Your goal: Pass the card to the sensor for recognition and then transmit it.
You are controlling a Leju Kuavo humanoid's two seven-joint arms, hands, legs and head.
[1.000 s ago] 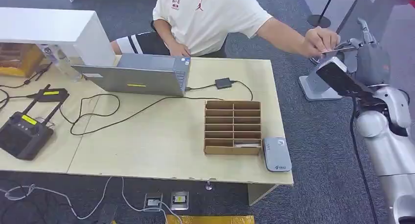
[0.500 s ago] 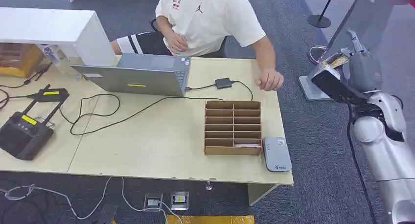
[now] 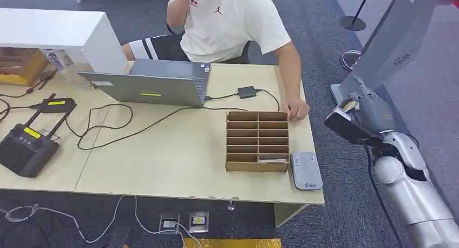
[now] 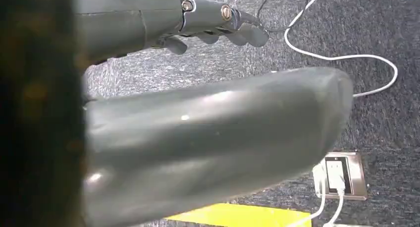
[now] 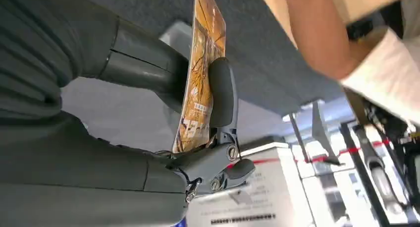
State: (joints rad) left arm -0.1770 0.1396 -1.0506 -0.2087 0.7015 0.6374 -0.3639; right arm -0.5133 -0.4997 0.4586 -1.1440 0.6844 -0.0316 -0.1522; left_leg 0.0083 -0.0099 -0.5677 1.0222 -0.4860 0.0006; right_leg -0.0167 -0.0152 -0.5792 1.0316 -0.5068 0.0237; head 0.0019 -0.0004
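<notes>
left hand (image 4: 218, 63) over grey carpet (image 4: 376, 28); white cable (image 4: 341, 56); floor socket (image 4: 344, 175)

Bare tabletop is left around the grey rounded card sensor (image 3: 306, 171) at the near right corner of the pale wooden table (image 3: 178, 156). The way is bounded by the brown cardboard slotted organiser (image 3: 257, 141) just beside it and a person's hand (image 3: 296, 109) resting beyond at the table edge.

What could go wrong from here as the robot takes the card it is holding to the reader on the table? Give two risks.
1. The right hand pinches the card only between thumb and finger, so a jolt might let it slip to the floor.
2. The person's hand rests on the table near the grey reader and cardboard tray; the arm might brush it on the way in.
</notes>
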